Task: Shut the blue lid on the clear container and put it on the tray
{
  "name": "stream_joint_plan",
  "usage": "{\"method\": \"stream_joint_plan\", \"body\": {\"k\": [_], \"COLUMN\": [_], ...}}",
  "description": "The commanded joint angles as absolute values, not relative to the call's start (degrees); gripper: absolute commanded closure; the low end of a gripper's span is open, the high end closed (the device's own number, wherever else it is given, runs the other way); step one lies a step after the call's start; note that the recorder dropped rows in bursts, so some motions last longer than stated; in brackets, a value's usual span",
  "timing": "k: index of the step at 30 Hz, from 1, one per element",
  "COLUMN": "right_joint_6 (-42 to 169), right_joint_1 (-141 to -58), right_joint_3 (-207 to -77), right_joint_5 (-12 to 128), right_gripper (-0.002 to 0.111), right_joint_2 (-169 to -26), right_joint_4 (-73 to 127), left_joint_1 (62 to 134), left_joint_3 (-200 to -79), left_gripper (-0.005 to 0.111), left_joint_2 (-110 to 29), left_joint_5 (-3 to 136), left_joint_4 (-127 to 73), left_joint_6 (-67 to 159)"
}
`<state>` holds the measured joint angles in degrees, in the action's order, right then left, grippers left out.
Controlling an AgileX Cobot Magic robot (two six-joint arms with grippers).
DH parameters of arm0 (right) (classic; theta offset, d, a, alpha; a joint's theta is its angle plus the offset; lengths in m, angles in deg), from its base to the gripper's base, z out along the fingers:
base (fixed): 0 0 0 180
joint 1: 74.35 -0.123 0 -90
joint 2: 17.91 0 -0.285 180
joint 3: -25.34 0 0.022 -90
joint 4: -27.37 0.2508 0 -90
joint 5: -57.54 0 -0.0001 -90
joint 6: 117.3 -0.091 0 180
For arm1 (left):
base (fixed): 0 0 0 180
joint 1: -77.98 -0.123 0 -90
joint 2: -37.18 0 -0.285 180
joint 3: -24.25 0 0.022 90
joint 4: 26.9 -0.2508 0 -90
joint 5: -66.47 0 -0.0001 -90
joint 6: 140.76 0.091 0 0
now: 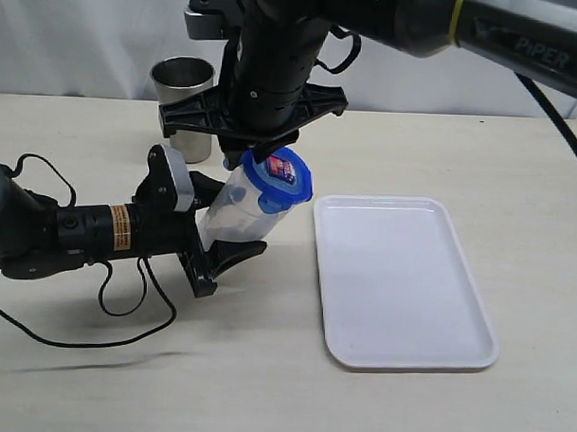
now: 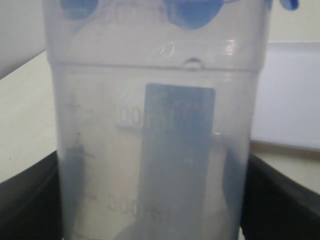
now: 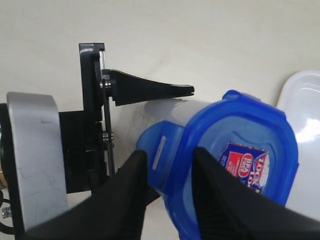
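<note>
Up front, table (image 1: 263, 395): pale top, with a loose black cable (image 1: 124, 315) looped on it at the left.
Left gripper (image 1: 227, 223): lying low on its side at the left, fingers (image 2: 25, 200) clamped on the lower body of the clear container (image 1: 239, 212), one on each side.
Clear container: held off upright, base toward the left, mouth leaning up and toward the tray (image 1: 400, 286); see-through wall with printed measure marks and a dark label (image 2: 177, 150); above the table, not on the tray.
Blue lid (image 1: 282, 178): seated on the container's mouth and tilted with it, red-and-purple sticker (image 3: 242, 165) in its centre; whether the flaps are snapped down, not possible to tell.
Right gripper (image 3: 167, 155): reaching down from above, fingers (image 3: 120, 200) closed on one side flap of the lid, one outside the flap, the other on the lid's top.
Tray: white, flat on the table to the right of the container, near it but apart.
Steel tumbler (image 1: 182, 84): upright at the back, behind both grippers, well apart from the tray.
</note>
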<state>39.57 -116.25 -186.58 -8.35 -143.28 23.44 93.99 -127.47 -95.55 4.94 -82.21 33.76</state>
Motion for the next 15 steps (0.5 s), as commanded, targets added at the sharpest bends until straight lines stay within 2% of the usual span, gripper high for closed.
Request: {"method": "stream_joint_plan", "body": {"k": [1,15], "right_joint_6": [41.24,39.77], "right_joint_1": [-116.52,-119.87], "right_joint_3": [-185.35,-185.35], "right_joint_5": [-8.73,-11.7], "right_gripper": [0.081,0.081], "right_joint_2": [-147.16,-149.82], "right_joint_4": [28.04,15.98], "left_joint_1": [94.32,94.32], "left_joint_3": [-127.37,-127.37], "left_gripper": [0.107,0.107], "left_joint_2": [-94.96,-94.96], "left_joint_5": [2.39,2.27], "left_joint_4": [-82.71,-83.14], "left_joint_6": [34.06,33.41]}}
